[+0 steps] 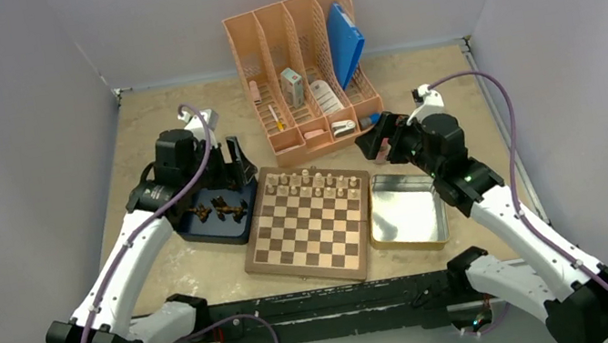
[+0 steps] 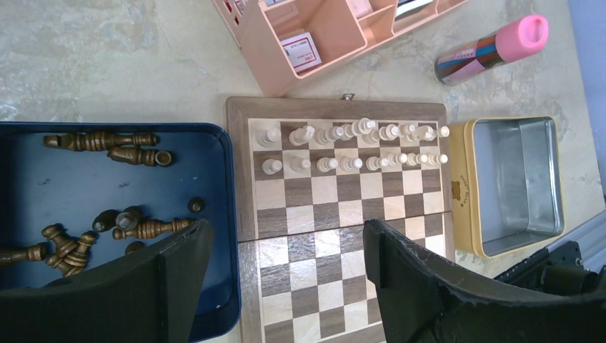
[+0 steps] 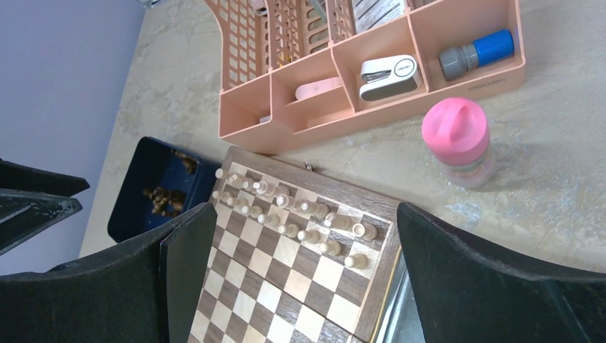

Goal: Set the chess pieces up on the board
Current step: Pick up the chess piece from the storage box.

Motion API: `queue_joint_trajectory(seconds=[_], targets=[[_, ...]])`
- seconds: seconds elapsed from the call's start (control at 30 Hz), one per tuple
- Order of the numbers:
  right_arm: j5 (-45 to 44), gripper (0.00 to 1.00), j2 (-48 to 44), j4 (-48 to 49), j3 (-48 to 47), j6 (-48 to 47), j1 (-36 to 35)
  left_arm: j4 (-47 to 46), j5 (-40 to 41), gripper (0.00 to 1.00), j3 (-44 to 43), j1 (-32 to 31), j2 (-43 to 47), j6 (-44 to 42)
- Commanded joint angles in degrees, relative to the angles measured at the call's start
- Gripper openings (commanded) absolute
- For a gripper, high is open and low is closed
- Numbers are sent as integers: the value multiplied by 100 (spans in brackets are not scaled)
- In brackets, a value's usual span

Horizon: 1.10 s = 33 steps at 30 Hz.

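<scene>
The board point(image 1: 311, 239) lay flat in the middle of the table, between a blue tray point(image 1: 199, 232) on the left and a shiny tin point(image 1: 406, 210) on the right. The two rows on the far side of the board were full of pale pieces point(image 1: 311, 181), all standing up. The rest of the squares were bare.

The dark chess pieces point(image 2: 150, 229) were all in the blue tray. Most of them lay on their sides, some in a little heap and some alone. None of them stood on the board yet. So I think only the pale half was done, and the whole dark half was left to do. Each dark piece would have to be picked up, carried over and stood on the two near rows.

The left gripper point(image 2: 286, 229) hung in the air over the spot where the tray meets the board. Its two fingers were spread wide, and there was nothing between them. It touched nothing.

The right gripper point(image 3: 307, 214) hung up high near the far right corner of the board. Its fingers were spread wide too, with nothing in them.
</scene>
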<state>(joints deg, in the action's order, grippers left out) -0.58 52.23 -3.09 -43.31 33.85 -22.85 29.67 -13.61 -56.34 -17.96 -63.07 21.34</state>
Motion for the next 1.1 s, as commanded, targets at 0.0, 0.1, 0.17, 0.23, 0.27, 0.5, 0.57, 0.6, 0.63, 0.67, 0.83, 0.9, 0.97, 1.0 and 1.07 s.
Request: queue_joint_trajectory(seconds=[0.0,0.1,0.17,0.23,0.27,0.5,0.57,0.6,0.63,0.67,0.83,0.9,0.97,1.0,1.07], targets=[[-71,99,-206,256,-66,-43,18,-215,223,77,-45,55,69,-82],[-83,99,-214,235,-72,-10,17,-120,141,77,-126,55,-38,-95],[-83,99,-222,230,-81,-1,16,-64,166,77,-159,55,-100,-69],[-67,99,-248,239,-81,-3,16,21,245,77,-224,55,-209,42],[-40,99,-256,247,-77,-12,12,67,241,77,-273,55,-278,65],[49,99,-340,283,81,-7,5,707,978,71,-681,55,-1145,197],[106,99,-387,283,105,-24,12,881,1118,62,-761,64,-1384,216],[175,99,-414,283,130,-45,14,934,1191,56,-764,64,-1464,221],[199,99,-446,284,133,-63,16,961,1255,49,-765,72,-1550,221],[213,99,-476,283,133,-82,17,989,1316,45,-765,80,-1620,229],[199,99,-628,156,73,-197,15,1086,1646,32,-756,212,-1897,255],[190,99,-693,95,92,-237,17,1116,1814,35,-752,313,-1963,256],[183,99,-735,90,127,-231,18,1146,1936,38,-772,397,-2008,248],[181,99,-740,90,151,-228,18,1173,1960,38,-800,418,-2034,240],[181,99,-726,105,168,-228,14,1197,1965,38,-838,433,-2086,231]])
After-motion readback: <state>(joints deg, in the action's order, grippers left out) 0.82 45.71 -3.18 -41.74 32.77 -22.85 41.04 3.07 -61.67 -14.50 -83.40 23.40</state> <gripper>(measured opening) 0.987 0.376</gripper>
